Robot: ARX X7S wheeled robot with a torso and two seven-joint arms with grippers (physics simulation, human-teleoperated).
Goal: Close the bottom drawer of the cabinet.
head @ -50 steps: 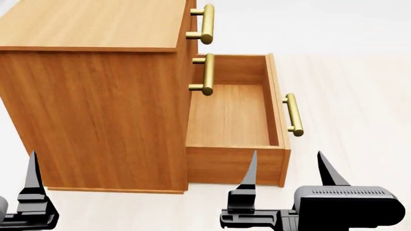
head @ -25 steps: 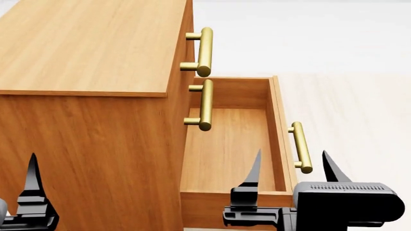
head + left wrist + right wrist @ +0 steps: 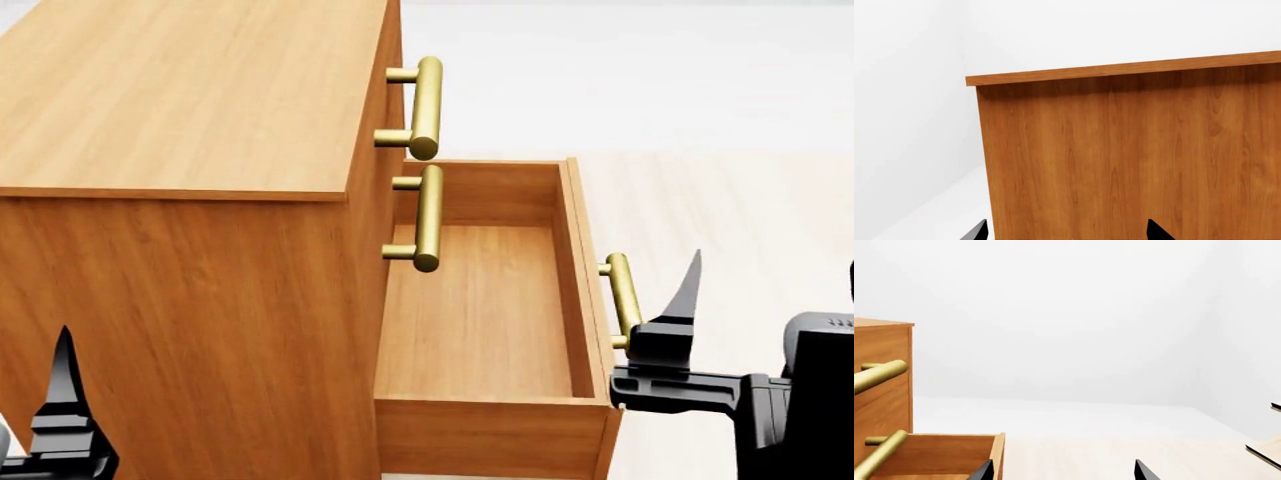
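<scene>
The cabinet (image 3: 187, 300) fills the left of the head view. Its bottom drawer (image 3: 474, 310) stands pulled out to the right, empty inside, with its brass handle (image 3: 622, 300) on the outer face. My right gripper (image 3: 767, 300) is open. It hangs outside the drawer front, with one finger (image 3: 681, 300) just beside the handle. The right wrist view shows that gripper (image 3: 1062, 471) open over pale floor, next to the drawer's front board (image 3: 996, 455). My left gripper (image 3: 1066, 231) is open and faces the cabinet's side panel (image 3: 1134, 160). One of its fingers (image 3: 62, 390) shows low in the head view.
The two upper drawers are shut, and their brass handles (image 3: 424, 95) (image 3: 427, 218) stick out over the open drawer. A pale wood rack with a dark edge (image 3: 1266, 450) sits at the border of the right wrist view. White walls and pale floor (image 3: 747, 180) lie beyond.
My right gripper has moved right, from over the drawer's near front corner to outside its front, by the handle. A second ago the head view also shifted closer. The left gripper stayed put.
</scene>
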